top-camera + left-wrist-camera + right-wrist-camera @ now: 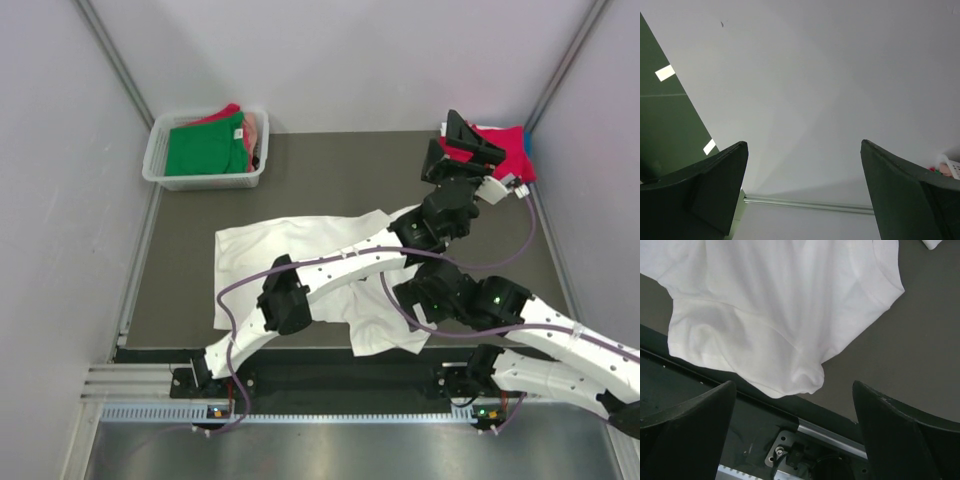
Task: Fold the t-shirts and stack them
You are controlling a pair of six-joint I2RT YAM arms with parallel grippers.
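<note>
White shirt [260, 248] lies spread mid desk [330, 175], crumpled and not square, with the left arm crossing over it. In the right wrist view its near hem laps the near edge of the desk. Red shirt [508, 150] sits at the far right corner, likely the stack spot. Green shirt [205, 150] is in the basket [158, 168], far left. Step in hand looks like starting the fold on the white shirt; nothing is folded on it yet. To do it well: flatten it first, pinch only the top layer at a hem corner and a shoulder, and lift low. Carry the edge straight across so the sides line up, and don't drag the bunched near corner off the desk. The left arm should come back from the far right before the fold so it isn't lying over the cloth. Left claw [470, 140] is by the red shirt, tilted up toward the wall, spread wide and released, gripping nothing. Whether it brushes the red shirt, can't tell. Right claw [794, 385] hangs above the white shirt's near hem, also fully spread, holding nothing and not touching the cloth.
</note>
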